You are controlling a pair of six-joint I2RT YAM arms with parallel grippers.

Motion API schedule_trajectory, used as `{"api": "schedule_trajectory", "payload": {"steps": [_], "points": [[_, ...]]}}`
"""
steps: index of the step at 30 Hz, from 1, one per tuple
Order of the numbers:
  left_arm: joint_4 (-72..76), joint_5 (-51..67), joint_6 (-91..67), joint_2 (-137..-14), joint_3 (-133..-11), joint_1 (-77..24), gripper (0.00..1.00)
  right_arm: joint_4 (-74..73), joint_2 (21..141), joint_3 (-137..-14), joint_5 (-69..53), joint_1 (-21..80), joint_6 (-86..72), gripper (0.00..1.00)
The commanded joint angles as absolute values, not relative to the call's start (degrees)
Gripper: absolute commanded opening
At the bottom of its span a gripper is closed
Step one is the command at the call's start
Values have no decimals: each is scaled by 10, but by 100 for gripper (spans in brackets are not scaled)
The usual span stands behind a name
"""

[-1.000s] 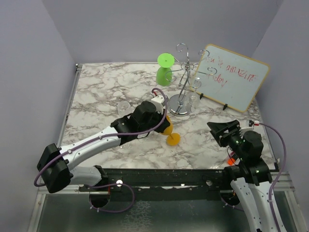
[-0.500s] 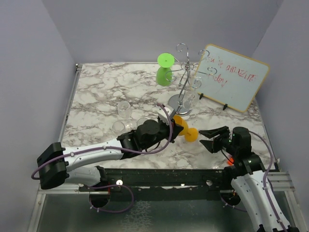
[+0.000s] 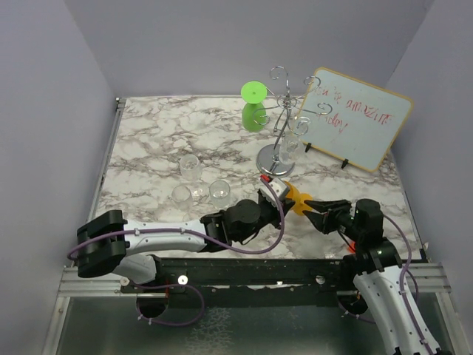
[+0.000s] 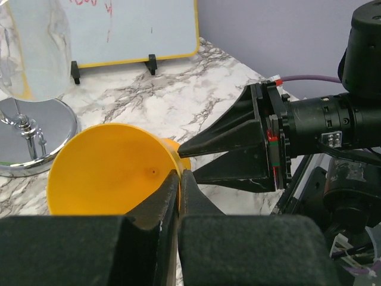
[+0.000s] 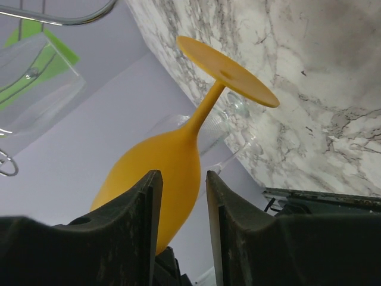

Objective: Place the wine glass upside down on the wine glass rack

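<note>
Orange wine glass (image 5: pixel 166 167) is mid-handover: your left fingers (image 4: pixel 159 205) pinch its rim closed, your right fingers (image 5: pixel 140 226) near the bowl, not yet clamped, so grip before the left releases.

top: overhead from behind, looking down | wrists: close-up, facing each other | shared: orange wine glass (image 4: pixel 113 167)

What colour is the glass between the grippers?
Orange-yellow; the wine glass shows best in the right wrist view.
</note>
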State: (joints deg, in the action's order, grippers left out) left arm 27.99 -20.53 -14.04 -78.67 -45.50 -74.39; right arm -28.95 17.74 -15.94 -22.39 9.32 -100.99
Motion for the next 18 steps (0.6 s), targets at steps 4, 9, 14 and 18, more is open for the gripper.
{"api": "schedule_trajectory", "payload": {"steps": [4,9,14,18], "points": [[347,-235,-109,-798,-463,-763,0,-279,174,-172,-186,95,-1053,40],[359,-233,-106,-800,-462,-767,0,-302,208,-205,-154,95,-1038,44],[370,-232,-105,-798,-461,-768,0,-272,249,-217,-147,95,-1029,43],[379,-235,-105,-795,-458,-768,0,-248,286,-230,-154,95,-1026,40]]}}
